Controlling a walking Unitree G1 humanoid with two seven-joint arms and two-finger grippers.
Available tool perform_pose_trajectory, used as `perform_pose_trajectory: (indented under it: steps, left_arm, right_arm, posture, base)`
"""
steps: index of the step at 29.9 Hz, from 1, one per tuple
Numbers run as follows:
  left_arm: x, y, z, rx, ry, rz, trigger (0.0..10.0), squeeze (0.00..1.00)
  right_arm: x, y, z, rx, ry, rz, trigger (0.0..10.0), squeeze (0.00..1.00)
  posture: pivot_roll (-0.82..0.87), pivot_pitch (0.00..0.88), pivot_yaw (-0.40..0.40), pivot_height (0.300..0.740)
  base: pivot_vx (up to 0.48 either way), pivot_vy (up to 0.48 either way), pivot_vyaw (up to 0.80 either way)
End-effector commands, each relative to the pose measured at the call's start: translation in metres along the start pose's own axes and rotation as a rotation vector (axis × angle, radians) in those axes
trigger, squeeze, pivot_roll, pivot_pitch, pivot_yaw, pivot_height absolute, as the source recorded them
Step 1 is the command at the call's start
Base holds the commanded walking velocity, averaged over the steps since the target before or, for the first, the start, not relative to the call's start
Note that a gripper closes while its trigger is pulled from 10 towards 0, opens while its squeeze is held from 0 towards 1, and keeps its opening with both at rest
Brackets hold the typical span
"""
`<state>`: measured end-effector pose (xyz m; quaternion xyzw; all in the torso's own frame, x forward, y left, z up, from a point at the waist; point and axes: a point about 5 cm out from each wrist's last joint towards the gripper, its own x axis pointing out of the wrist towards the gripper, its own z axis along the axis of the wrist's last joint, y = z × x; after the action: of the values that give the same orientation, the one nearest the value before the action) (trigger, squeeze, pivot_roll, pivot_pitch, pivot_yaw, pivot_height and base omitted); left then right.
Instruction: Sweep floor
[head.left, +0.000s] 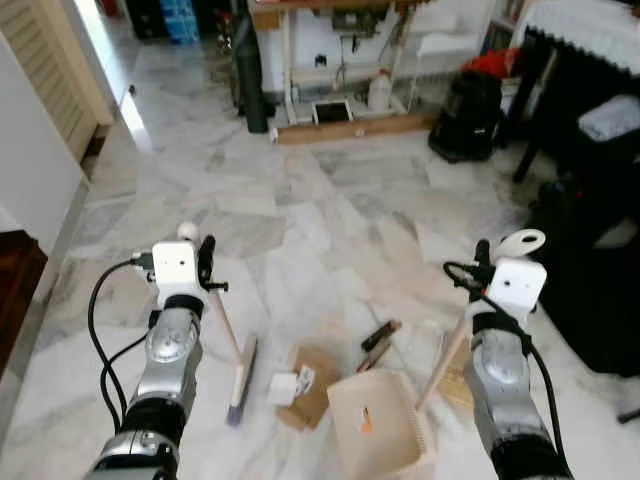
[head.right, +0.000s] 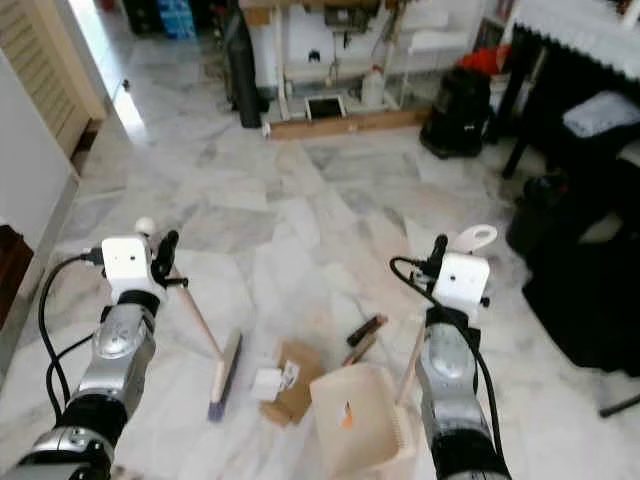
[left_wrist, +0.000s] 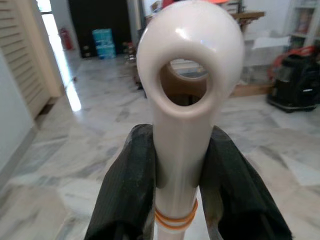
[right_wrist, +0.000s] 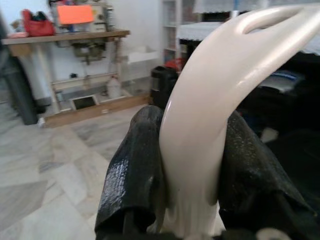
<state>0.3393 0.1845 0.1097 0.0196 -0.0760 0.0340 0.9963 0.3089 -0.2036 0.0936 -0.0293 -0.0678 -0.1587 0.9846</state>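
Note:
My left gripper (head.left: 205, 262) is shut on the cream handle of a small broom (head.left: 226, 335), whose brush head (head.left: 242, 378) rests on the marble floor. The looped handle top (left_wrist: 189, 75) stands between the black fingers (left_wrist: 127, 190). My right gripper (head.left: 482, 258) is shut on the handle of a cream dustpan (head.left: 378, 420), which sits on the floor between my arms. Its curved handle end (right_wrist: 220, 90) rises between the fingers (right_wrist: 135, 170). Brown cardboard scraps (head.left: 315, 385) and a white crumpled piece (head.left: 283, 388) lie between brush and dustpan, and a dark stick-like piece (head.left: 381, 335) lies just beyond the dustpan.
A black vacuum-like machine (head.left: 468, 115) and dark furniture (head.left: 590, 250) stand on the right. A table with a wooden base board (head.left: 350, 127) is at the back. A white wall (head.left: 30, 170) and louvred door (head.left: 50, 70) line the left.

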Motion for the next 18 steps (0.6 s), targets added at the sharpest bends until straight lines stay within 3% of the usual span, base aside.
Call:
perform_pose_trajectory:
  steps: [1, 18]
  left_arm:
    - [0.0066, 0.0041, 0.0132, 0.009, -0.054, 0.007, 10.0, 0.0]
    - [0.007, 0.004, 0.0135, 0.011, -0.055, -0.002, 10.0, 0.0]
  right_arm:
    - [0.0075, 0.0022, 0.0148, 0.015, -0.063, 0.002, 10.0, 0.0]
    - [0.0066, 0.0033, 0.0131, 0.023, -0.051, -0.004, 10.0, 0.0]
  posture:
    - [-0.09, 0.0, 0.033, 0.74]
    - [-0.08, 0.0, 0.04, 0.74]
  base:
    - [0.0, 0.48, -0.76]
    - [0.0, 0.48, -0.75]
